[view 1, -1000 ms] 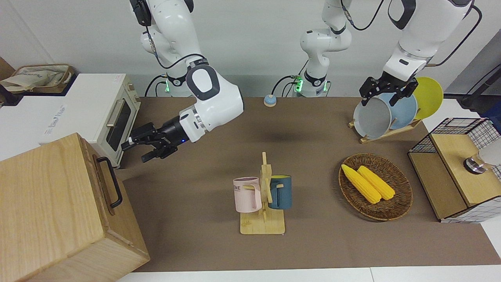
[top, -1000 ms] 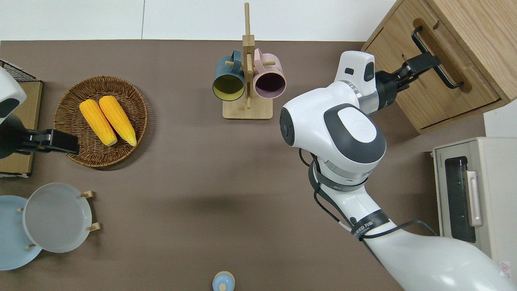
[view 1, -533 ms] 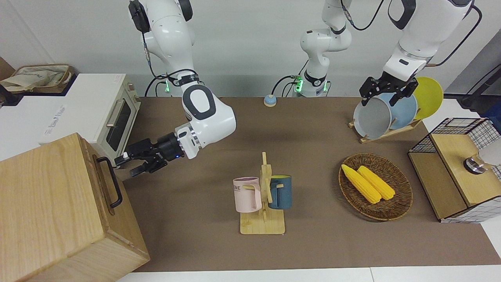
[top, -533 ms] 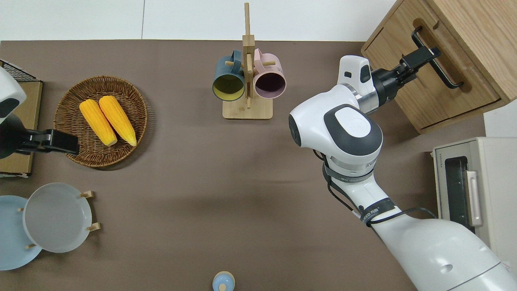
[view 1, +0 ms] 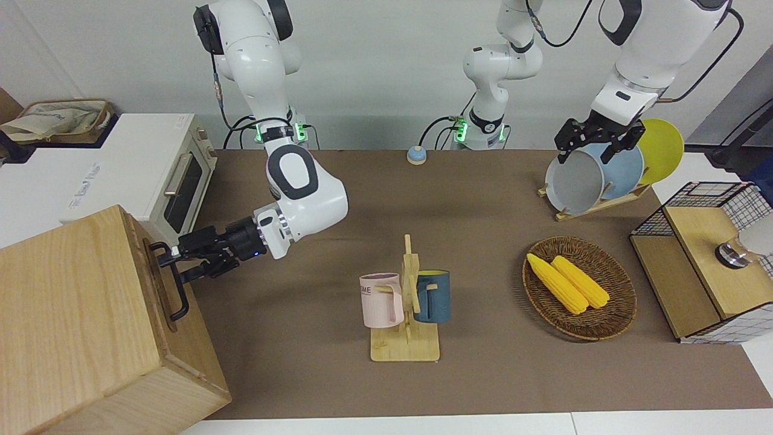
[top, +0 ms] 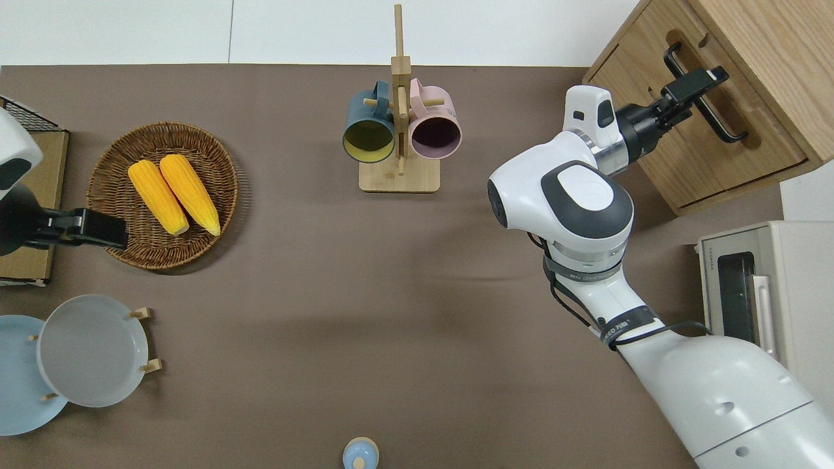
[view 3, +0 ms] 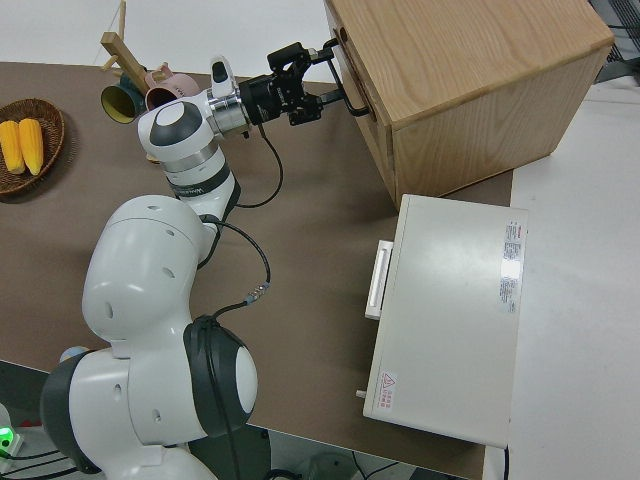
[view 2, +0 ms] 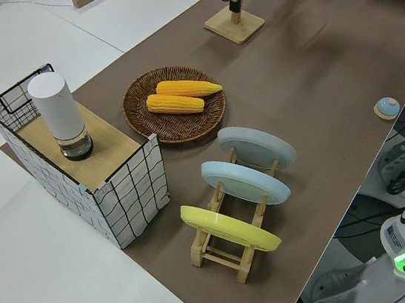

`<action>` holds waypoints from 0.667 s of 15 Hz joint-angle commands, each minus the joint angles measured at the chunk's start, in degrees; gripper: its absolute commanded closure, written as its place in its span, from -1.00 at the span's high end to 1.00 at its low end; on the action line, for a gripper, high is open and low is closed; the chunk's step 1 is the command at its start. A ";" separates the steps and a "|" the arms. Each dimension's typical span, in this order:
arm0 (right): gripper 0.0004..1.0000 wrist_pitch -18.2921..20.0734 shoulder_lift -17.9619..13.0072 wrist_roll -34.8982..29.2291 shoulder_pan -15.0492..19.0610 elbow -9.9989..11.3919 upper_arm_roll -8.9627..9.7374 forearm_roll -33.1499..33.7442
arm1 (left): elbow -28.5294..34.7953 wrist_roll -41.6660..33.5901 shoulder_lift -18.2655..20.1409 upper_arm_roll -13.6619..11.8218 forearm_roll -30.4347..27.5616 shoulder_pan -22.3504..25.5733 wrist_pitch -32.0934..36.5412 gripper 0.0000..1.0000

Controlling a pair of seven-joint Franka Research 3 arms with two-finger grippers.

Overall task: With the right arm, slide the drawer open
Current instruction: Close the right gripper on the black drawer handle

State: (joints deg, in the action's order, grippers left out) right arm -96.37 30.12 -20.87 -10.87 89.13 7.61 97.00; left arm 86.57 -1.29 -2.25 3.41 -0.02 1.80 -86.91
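Observation:
The drawer is in the large light-wood box at the right arm's end of the table; its front sits flush with the box. Its black bar handle runs along the front and also shows in the overhead view. My right gripper is open at the handle, one finger on each side of the bar near its middle. It also shows in the overhead view and the right side view. My left gripper is parked.
A white toaster oven stands beside the box, nearer to the robots. A wooden mug rack with two mugs is mid-table. A wicker basket with corn, a plate rack and a wire-mesh box stand toward the left arm's end.
My right gripper has moved from near the toaster oven across to the box, and its open fingers now straddle the drawer handle. The left arm has not moved.

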 commanded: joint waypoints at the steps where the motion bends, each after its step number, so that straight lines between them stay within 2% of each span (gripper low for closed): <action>1: 0.15 -1.10 -0.06 -1.19 1.03 0.17 0.65 1.87 | -1.40 -0.56 -0.65 0.37 0.98 0.22 1.13 0.99; 3: -0.68 -1.02 -0.06 -1.28 1.12 0.17 0.65 1.78 | -1.49 -0.56 -0.65 0.37 0.98 0.22 1.13 0.99; 4: -0.96 -1.01 -0.06 -1.28 1.03 0.17 0.65 1.61 | -1.49 -0.56 -0.65 0.37 0.98 0.22 1.13 0.99; 10: -1.00 -0.49 0.11 -1.28 0.85 0.35 0.74 1.08 | -1.40 -0.56 -0.65 0.37 0.98 0.22 1.13 0.99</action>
State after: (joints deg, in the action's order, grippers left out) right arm -96.90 30.68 -21.63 -10.62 89.57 7.69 96.87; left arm 86.57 -1.29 -2.25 3.41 -0.02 1.80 -86.91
